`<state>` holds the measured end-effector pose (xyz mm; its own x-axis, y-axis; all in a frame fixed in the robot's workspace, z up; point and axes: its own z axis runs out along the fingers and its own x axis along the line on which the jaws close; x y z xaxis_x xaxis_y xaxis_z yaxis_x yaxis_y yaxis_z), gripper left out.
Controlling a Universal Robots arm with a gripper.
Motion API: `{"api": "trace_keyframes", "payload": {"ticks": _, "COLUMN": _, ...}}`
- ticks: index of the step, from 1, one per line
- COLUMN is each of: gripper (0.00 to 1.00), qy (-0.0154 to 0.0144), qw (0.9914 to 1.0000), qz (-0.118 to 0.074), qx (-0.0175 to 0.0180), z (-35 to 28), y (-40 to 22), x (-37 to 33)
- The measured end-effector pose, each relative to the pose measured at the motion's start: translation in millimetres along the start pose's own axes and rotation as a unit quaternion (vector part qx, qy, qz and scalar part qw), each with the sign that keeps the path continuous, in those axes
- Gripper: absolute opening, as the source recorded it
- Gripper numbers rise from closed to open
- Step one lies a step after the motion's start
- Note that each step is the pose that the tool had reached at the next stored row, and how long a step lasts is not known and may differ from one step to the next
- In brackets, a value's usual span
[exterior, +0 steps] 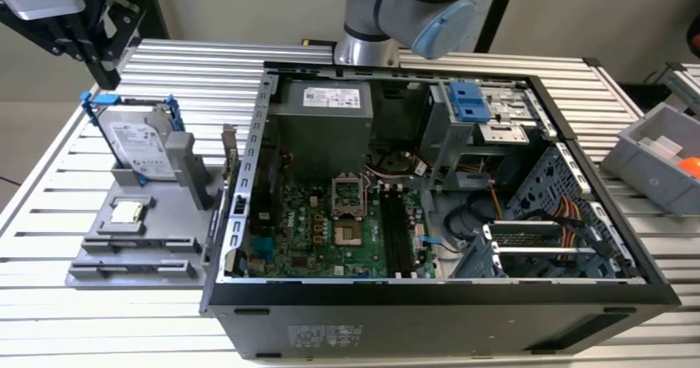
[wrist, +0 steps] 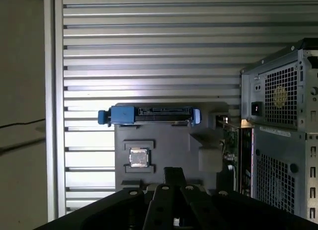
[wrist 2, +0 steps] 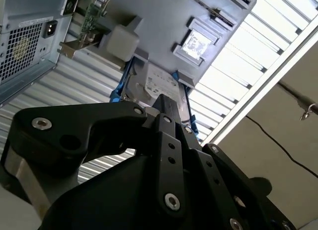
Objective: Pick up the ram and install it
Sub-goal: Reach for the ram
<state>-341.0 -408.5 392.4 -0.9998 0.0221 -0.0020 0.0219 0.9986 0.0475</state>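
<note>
The gripper (exterior: 106, 74) hangs well apart from what seems the ram (exterior: 231, 159).

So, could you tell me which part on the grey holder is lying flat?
The square silver chip; the hard drive beside it stands on edge.

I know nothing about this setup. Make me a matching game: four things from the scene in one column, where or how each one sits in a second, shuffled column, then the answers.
Things:
1. hard drive
2. square silver chip
3. gripper
4. motherboard

Places:
a. lying flat in a recess of the grey holder
b. inside the open computer case
c. standing on edge, framed in blue
d. in the air above the grey holder

Pairs: 1-c, 2-a, 3-d, 4-b.
</note>
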Motion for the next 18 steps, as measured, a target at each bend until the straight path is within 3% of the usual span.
{"api": "trace_keyframes", "payload": {"ticks": 18, "gripper": 0.00, "qy": 0.0012, "qw": 0.99965, "qz": -0.027, "qx": -0.0001, "z": -0.5, "y": -11.3, "x": 10.5}}
